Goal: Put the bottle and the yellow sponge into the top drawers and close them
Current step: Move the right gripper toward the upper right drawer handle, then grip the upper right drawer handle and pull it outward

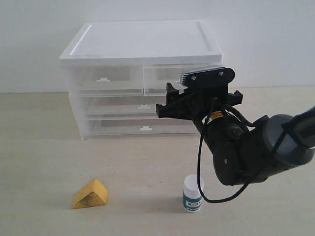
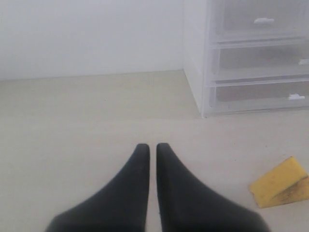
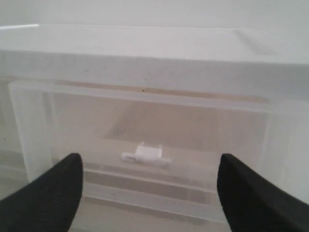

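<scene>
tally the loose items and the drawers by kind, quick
sponge: 1
bottle: 1
small drawers: 2
wide drawers: 2
total: 6

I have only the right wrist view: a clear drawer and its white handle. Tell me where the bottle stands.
Observer: The bottle stands upright on the table, in front of the cabinet.
Operator: Now give me the sponge.
Observer: The yellow sponge lies on the table, left of the bottle in the exterior view and apart from it.
Operator: Report the left gripper.
Observer: The left gripper is shut and holds nothing.
</scene>
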Motion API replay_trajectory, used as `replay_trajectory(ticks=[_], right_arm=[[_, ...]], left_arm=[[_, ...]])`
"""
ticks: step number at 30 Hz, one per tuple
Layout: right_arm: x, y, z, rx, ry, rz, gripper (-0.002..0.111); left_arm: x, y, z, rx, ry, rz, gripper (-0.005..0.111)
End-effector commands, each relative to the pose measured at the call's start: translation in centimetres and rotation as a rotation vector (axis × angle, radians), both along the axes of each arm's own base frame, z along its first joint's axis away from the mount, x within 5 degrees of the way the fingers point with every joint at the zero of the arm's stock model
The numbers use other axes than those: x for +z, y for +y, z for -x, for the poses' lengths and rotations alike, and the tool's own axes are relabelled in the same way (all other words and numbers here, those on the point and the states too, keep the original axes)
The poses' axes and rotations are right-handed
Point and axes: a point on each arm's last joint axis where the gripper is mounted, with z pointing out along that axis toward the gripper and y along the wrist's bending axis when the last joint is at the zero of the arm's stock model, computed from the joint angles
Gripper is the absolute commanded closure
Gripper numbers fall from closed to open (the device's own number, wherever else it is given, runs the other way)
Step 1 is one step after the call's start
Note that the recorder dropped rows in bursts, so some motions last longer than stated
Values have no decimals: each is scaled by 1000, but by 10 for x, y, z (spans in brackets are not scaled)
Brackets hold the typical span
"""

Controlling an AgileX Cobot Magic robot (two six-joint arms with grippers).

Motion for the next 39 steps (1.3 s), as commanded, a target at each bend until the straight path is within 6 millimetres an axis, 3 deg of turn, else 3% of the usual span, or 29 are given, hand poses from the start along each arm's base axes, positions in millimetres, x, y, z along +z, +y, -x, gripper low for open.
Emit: replay_trajectory(ticks=[1,15,30,39], right_arm=[[5,3,-5,-16,3,0,37],[11,3,-11,-48,-24,25,37],[-22,4,-15,-76,-95,47,37],[-14,12,-24,-62,-133,20,37]], left_arm=[[-1,0,0,3,1,10,102],[-1,0,0,3,1,10,102],[-1,0,0,3,1,10,102],[-1,0,0,3,1,10,102]])
